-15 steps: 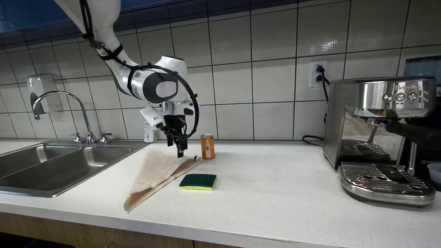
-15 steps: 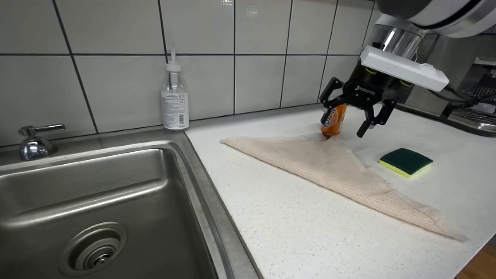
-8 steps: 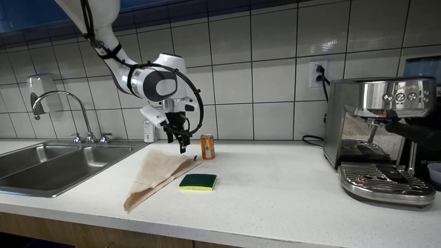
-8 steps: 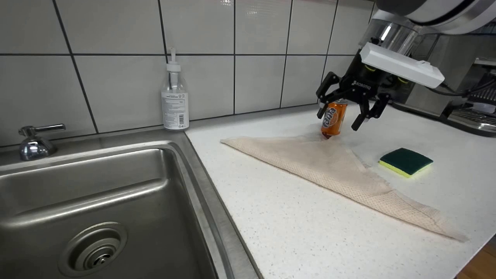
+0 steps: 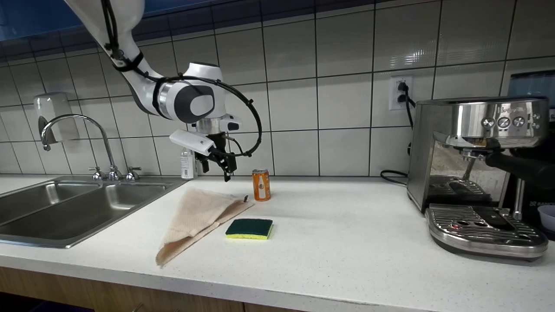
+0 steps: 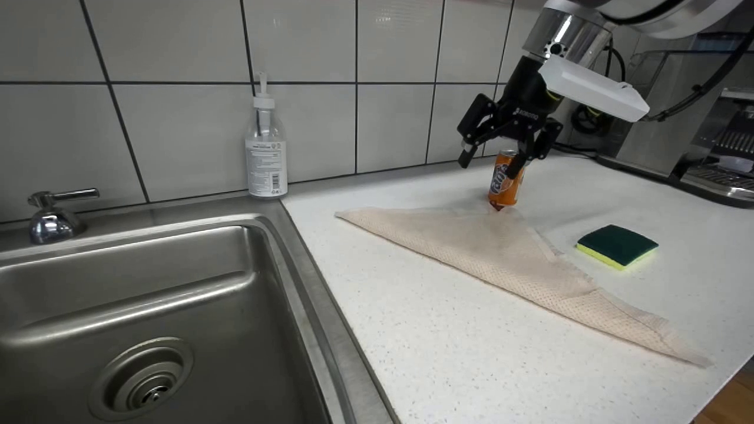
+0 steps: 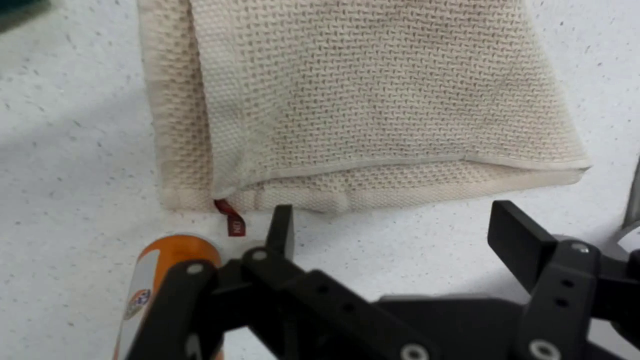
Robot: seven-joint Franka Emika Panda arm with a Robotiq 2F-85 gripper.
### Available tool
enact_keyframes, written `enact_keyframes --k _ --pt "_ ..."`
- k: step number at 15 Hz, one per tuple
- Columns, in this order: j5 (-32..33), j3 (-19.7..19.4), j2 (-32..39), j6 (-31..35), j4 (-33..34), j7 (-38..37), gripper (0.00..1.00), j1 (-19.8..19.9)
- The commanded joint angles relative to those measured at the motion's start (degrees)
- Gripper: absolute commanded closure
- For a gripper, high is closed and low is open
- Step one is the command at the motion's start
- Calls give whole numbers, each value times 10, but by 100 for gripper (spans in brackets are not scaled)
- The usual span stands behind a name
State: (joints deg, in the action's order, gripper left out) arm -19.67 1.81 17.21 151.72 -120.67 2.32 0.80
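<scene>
Beige towel (image 7: 380, 90), upper ctr of wrist view; gripper (image 7: 393, 220) lwr half, jaws spread; Fanta can (image 7: 150, 285) lwr left.

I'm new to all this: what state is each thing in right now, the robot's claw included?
Gripper: open, holding nothing
Cloth: lying folded over on itself
Soda can: upright; opened or not, I can't tell
Sponge: lying flat, green side up
Soap bottle: upright
Faucet: no water seen running
Coffee machine: standing; on or off, unclear
Power plug: in the wall outlet
</scene>
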Motion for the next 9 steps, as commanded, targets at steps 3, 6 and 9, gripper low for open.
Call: enact_keyframes --k 3,6,9 --pt "-10 49 34 40 34 92 0 19" --pt "-13 73 53 60 50 124 0 26" --pt "-12 98 71 71 66 151 0 35"
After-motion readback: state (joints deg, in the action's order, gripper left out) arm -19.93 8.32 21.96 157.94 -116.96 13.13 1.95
